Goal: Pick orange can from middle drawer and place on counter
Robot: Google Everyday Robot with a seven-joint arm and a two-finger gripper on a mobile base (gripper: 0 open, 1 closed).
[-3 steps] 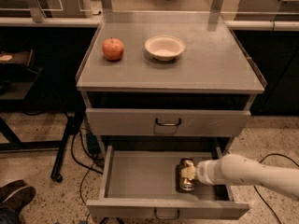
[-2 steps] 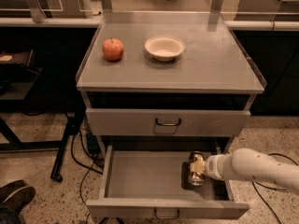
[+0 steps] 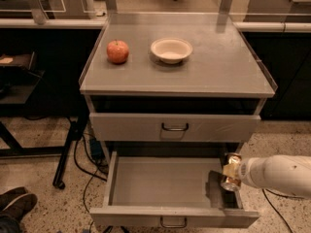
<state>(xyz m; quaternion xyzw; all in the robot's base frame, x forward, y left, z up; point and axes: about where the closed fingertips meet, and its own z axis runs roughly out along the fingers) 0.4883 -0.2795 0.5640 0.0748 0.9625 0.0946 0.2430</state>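
Observation:
The orange can (image 3: 231, 171), golden with a silver rim, is held in my gripper (image 3: 235, 173) above the right end of the open middle drawer (image 3: 165, 183). The can is lifted off the drawer floor, near the drawer's right wall, and casts a dark shadow below it. My white arm (image 3: 279, 175) reaches in from the right edge. The counter (image 3: 218, 62) lies above, over the closed drawer front (image 3: 175, 126).
A red apple (image 3: 117, 51) and a cream bowl (image 3: 171, 49) sit on the counter's back left and middle. Black cables (image 3: 82, 154) and a stand leg lie on the floor to the left. A shoe (image 3: 17, 203) shows at the bottom left.
My gripper has lifted the can off the drawer floor and moved it right and up, toward the drawer's right wall.

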